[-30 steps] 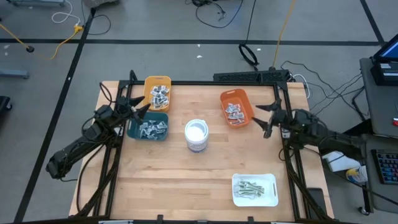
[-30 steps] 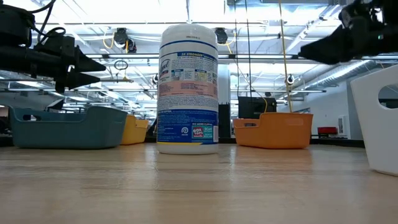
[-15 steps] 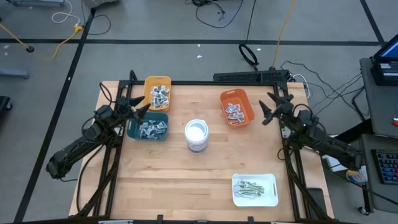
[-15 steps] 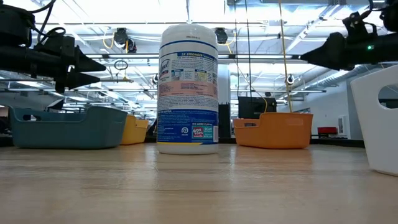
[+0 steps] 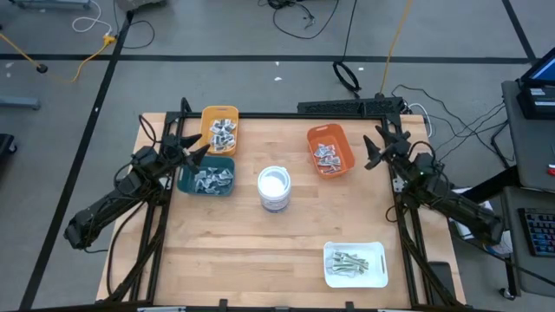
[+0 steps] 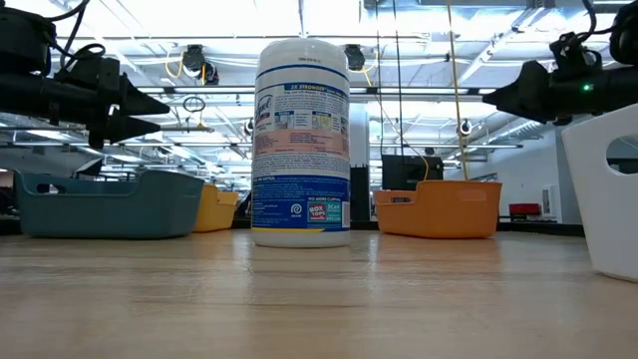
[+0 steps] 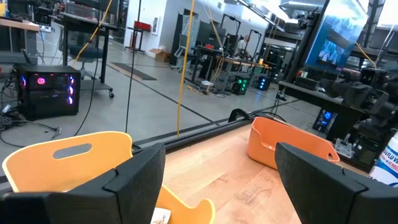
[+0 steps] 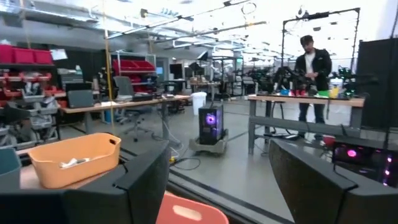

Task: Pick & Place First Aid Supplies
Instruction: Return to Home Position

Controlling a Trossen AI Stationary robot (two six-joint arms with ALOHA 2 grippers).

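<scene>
Table: we are looking down on a wooden table [image 5: 217,251], with a white wipes canister [image 5: 273,187] standing upright near its middle.

Left gripper: the left gripper [image 5: 199,149] is hovering to the left of the canister, above the far corner of the teal bin [image 5: 184,180]. Its fingers are standing wide apart, with nothing between them.

Right gripper: the right gripper [image 5: 375,146] is hanging well to the right of the canister, just past the orange bin [image 5: 342,147]. Its fingers are spread wide and are gripping nothing.

First aid supplies: we are seeing the first aid supplies lying in four heaps around the canister. Silvery-grey packets [image 5: 211,179] are filling the teal bin just left of the canister. More packets [image 5: 223,132] are lying in the yellow bin [image 5: 206,121] behind it. A third heap [image 5: 327,154] is sitting in the orange bin. Pale-green strips [image 5: 349,262] are lying in the white tray [image 5: 378,276], well in front of the canister and to its right.

Room: a person [image 8: 313,62] is standing at a bench far beyond the table.
</scene>
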